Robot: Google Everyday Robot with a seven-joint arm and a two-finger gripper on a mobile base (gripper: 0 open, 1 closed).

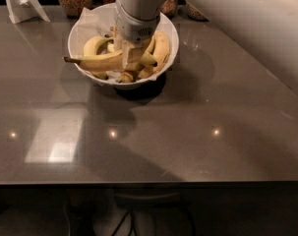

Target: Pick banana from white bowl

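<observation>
One gripper (130,58) down inside white bowl (84,26), clamped on banana (102,62); dark stem pokes over bowl's left rim. Bowl near tabletop (197,132) far edge, left of centre. Shorter bananas (161,45) alongside.

Pale end effector (131,59) in white bowl (75,32) over yellow, brown-stemmed banana (97,62); grey table (197,136).

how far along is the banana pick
Done: the gripper is down inside the white bowl, right on the banana. In hand: securing it; a grip can't be confirmed. Left: lifting it out, since it lies in the bowl, stem over the left rim.
</observation>
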